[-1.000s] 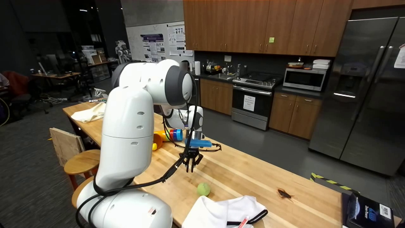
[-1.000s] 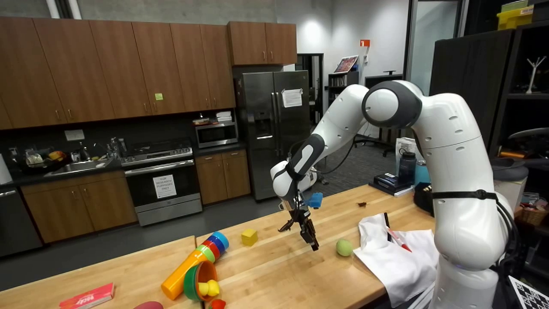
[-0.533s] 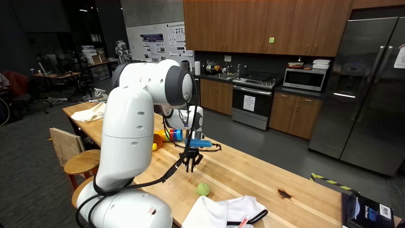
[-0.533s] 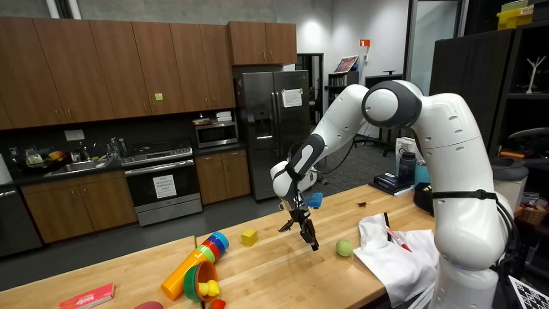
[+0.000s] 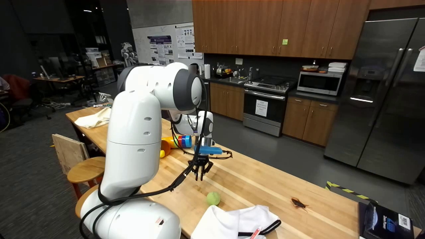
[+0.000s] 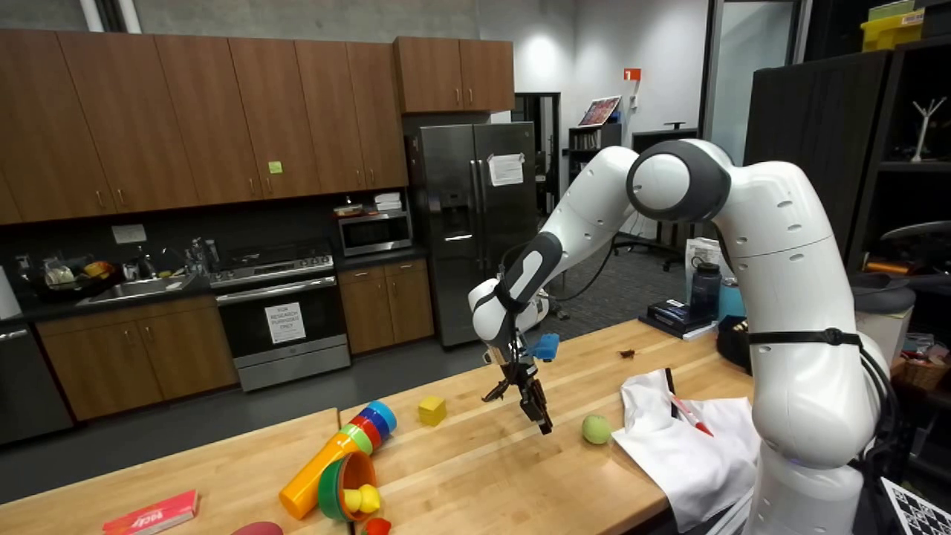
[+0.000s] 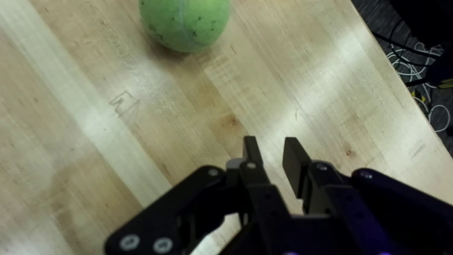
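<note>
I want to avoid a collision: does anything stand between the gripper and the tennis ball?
Nothing visible stands between the gripper and the tennis ball; the white cloth lies on the ball's far side from the gripper.

Tabletop [image 7: 198,117]: bright in the wrist view, pale glare streaking the wood.
Tennis ball [image 7: 185,23]: well lit, cropped by the top edge, a soft shadow just below.
Gripper [image 7: 270,139]: near black in the wrist view, closest parts out of focus.
Office corner [image 5: 36,49]: dim, detail murky.
Refrigerator [image 5: 382,109]: dark, a hard white strip of light on its front.
Wall [image 6: 550,44]: a bright patch.
Cabinets [image 6: 96,126]: evenly lit, upright edges slanting towards the picture's border.
Oven sign [image 5: 261,108]: lettering soft.
</note>
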You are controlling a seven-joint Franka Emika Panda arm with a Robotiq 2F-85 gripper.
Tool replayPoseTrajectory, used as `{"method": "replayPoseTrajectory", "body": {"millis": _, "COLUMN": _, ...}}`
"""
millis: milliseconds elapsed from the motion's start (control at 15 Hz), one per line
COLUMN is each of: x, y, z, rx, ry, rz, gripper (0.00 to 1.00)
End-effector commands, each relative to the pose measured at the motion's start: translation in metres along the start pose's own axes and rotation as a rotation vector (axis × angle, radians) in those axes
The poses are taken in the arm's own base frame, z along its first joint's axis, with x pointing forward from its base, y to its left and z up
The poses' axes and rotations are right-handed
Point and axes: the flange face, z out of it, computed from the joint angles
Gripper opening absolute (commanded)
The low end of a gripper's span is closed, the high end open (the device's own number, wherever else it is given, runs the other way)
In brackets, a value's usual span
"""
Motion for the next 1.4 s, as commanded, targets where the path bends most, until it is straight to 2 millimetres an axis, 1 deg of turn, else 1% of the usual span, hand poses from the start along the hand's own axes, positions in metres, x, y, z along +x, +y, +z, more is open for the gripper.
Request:
{"method": "replayPoseTrajectory", "body": {"millis": 0, "x": 0.000, "y": 0.000, "z": 0.000, "rx": 0.001, "ry": -0.001, "rz": 0.000, "gripper": 0.26}}
{"method": "replayPoseTrajectory", "body": {"millis": 933, "x": 0.000, "y": 0.000, "z": 0.000, "rx": 0.001, "ry": -0.001, "rz": 0.000, "gripper": 0.26}}
{"method": "replayPoseTrajectory", "body": {"millis": 1000, "x": -0.004, "y": -0.002, "z": 0.001, "rx": 0.014, "ry": -0.001, "rz": -0.031, "gripper": 0.51}}
{"method": "replayPoseTrajectory", "body": {"millis": 1067, "x": -0.006, "y": -0.004, "z": 0.003, "rx": 0.023, "ry": -0.006, "rz": -0.026, "gripper": 0.51}}
{"method": "replayPoseTrajectory", "body": {"millis": 1133, "x": -0.012, "y": -0.009, "z": 0.004, "rx": -0.002, "ry": 0.012, "rz": -0.019, "gripper": 0.57}}
{"method": "replayPoseTrajectory", "body": {"millis": 1267, "x": -0.025, "y": -0.014, "z": 0.003, "rx": -0.113, "ry": 0.101, "rz": 0.016, "gripper": 0.68}}
{"method": "replayPoseTrajectory", "body": {"millis": 1333, "x": -0.031, "y": -0.018, "z": 0.005, "rx": -0.138, "ry": 0.142, "rz": 0.022, "gripper": 0.75}}
